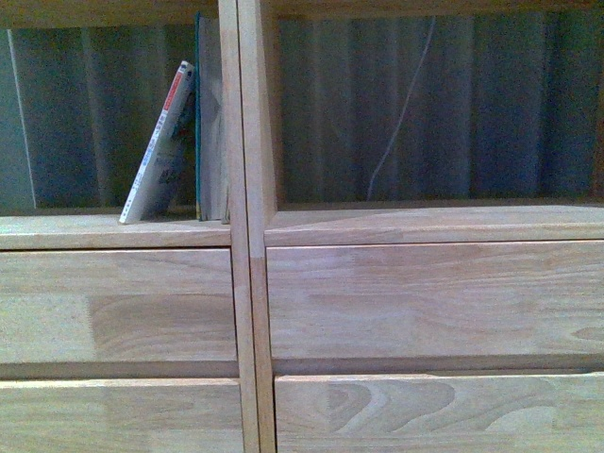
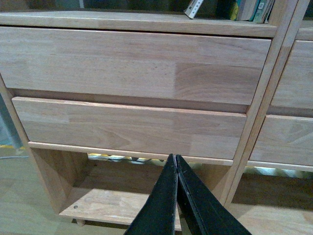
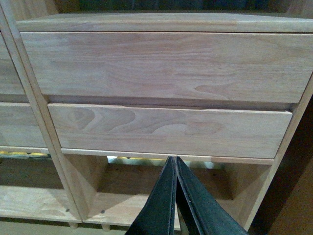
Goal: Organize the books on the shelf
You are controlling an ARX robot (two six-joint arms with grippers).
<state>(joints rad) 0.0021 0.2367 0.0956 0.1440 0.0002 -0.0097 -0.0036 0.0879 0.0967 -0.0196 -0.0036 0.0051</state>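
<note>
In the front view a thin white book with red spine marks [image 1: 162, 146] leans right in the left cubby of the pale wood shelf [image 1: 247, 283], against upright books with a teal-blue edge [image 1: 201, 123] by the centre post. Both arms are out of the front view. In the left wrist view my left gripper [image 2: 175, 157] is shut and empty, low before the left drawer fronts; the books' lower ends [image 2: 195, 8] show above. In the right wrist view my right gripper [image 3: 175, 159] is shut and empty, low before the right drawer fronts of the shelf [image 3: 166, 68].
The right cubby holds no books; a grey curtain and a thin white cord [image 1: 404, 109] show through its open back. Open bottom cubbies [image 2: 117, 196] and short peg legs [image 2: 77, 223] sit below the drawers. A darker wooden surface [image 3: 298, 196] stands beside the shelf's right side.
</note>
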